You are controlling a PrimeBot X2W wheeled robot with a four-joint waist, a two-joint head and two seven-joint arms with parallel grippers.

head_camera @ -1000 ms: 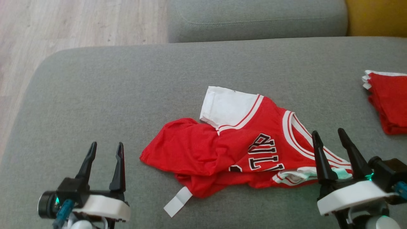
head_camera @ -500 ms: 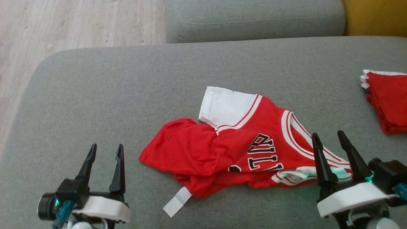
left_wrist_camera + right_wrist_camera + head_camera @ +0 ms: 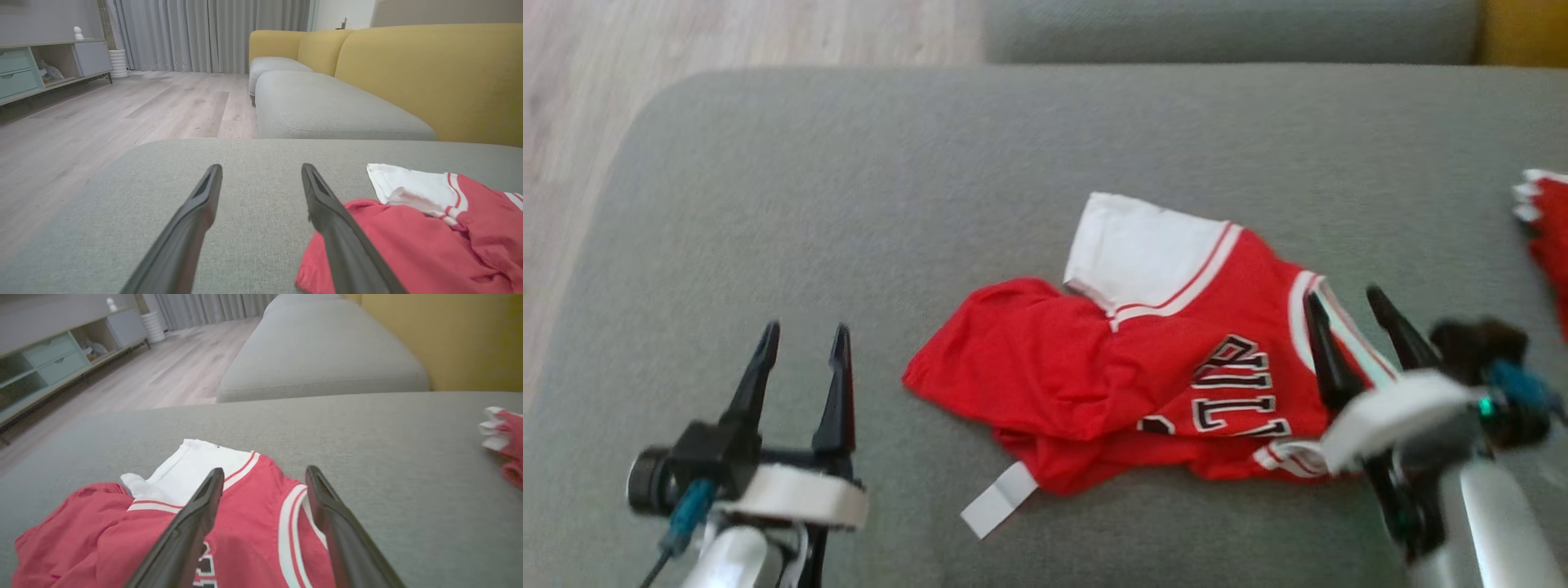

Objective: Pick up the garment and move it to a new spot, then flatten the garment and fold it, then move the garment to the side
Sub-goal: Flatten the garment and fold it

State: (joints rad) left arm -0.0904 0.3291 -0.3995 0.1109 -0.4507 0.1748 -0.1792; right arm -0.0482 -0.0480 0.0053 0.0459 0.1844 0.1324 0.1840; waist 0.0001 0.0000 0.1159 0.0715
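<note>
The garment [image 3: 1127, 376] is a red jersey with white trim and black lettering, lying crumpled on the grey sofa seat [image 3: 931, 188]; a white panel is folded over at its far edge and a white tag sticks out near me. It also shows at the lower right of the left wrist view, garment [image 3: 408, 245], and low in the right wrist view, garment [image 3: 253, 514]. My left gripper [image 3: 803, 335] is open over bare cushion, left of the jersey. My right gripper [image 3: 1343, 298] is open above the jersey's right, neckline end, holding nothing.
Another red and white piece of clothing [image 3: 1547, 229] lies at the seat's right edge. A second grey cushion [image 3: 1225, 33] and yellow backrest [image 3: 429, 77] lie beyond. Wooden floor [image 3: 645, 49] is off the seat's left edge, with a low cabinet [image 3: 45, 61] across the room.
The head camera has shifted, so the whole scene sits higher and further right. My right gripper has lowered and moved forward over the jersey's neckline. The left gripper and jersey stay put.
</note>
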